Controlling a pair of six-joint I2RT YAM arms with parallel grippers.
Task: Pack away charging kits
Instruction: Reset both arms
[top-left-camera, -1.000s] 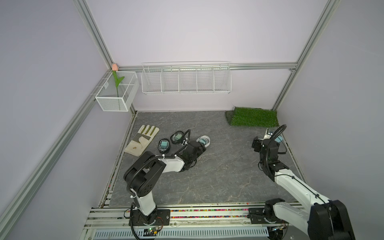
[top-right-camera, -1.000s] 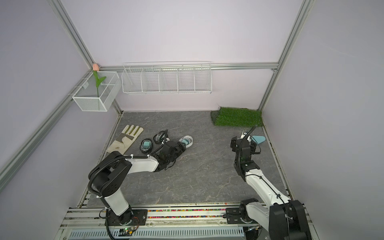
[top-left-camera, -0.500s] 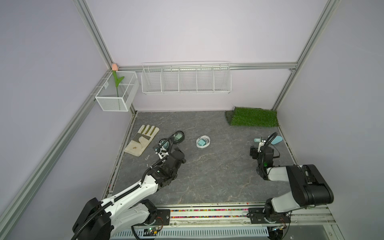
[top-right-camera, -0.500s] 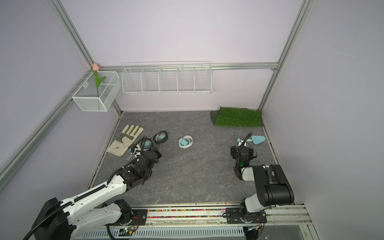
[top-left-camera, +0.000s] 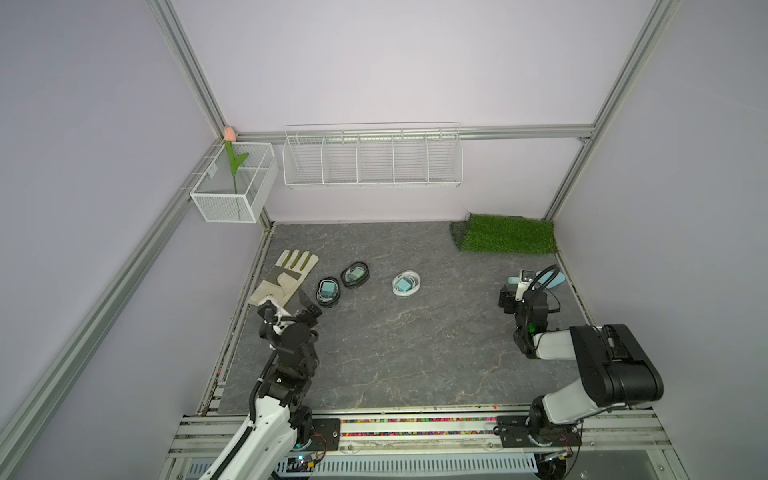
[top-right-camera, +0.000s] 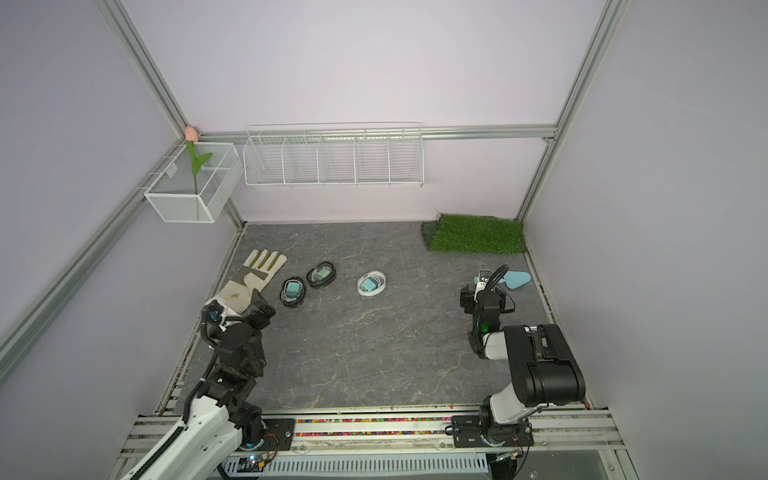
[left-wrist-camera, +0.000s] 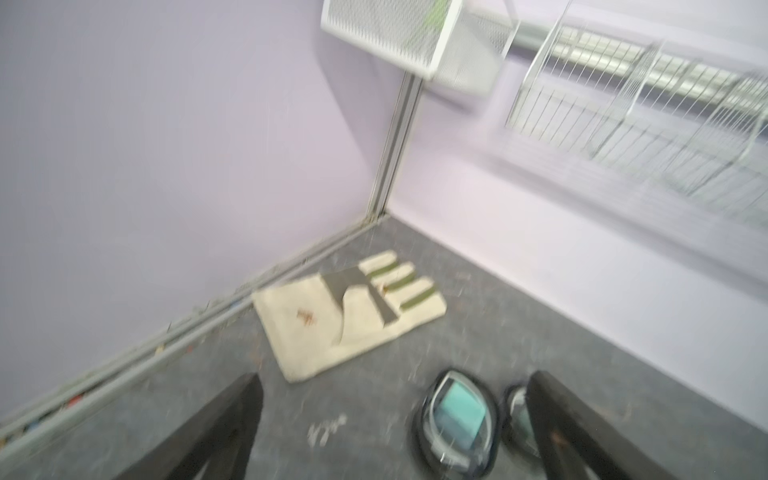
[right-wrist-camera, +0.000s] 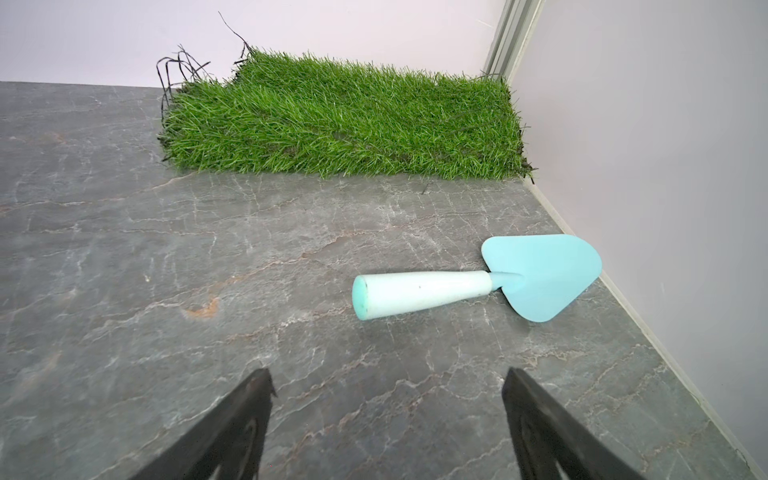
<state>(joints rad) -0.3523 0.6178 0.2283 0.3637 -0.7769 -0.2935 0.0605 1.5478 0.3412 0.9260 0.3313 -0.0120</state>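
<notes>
Left gripper: jaws are standing wide apart and holding nothing. In both top views it is sitting at lower left of the floor, just beside the glove's cuff. The wrist view is coming through blurred.
Right gripper: jaws are gaping wide with nothing between them. It is pointing toward the far right corner in both top views. In the wrist view only bare table is showing between the fingers.
Near black case: it is lying flat left of centre, just right of the glove, with a teal adapter showing inside.
Far black case: it is lying just up and right of the near one, also showing teal.
White case: it is lying alone near centre, apart from the black pair and showing teal inside.
Cables: they are too small to separate from the case rims.
Glove: it is lying flat along the left wall, fingers toward the back.
Trowel: it is lying on the table beyond the right fingertips, apart from them, blade toward the right wall.
Grass mat: it is filling the upper right corner of the floor.
Wire rack: it is hanging on the back wall.
Mesh basket: it is hanging on the rail at upper left, holding a tulip.
</notes>
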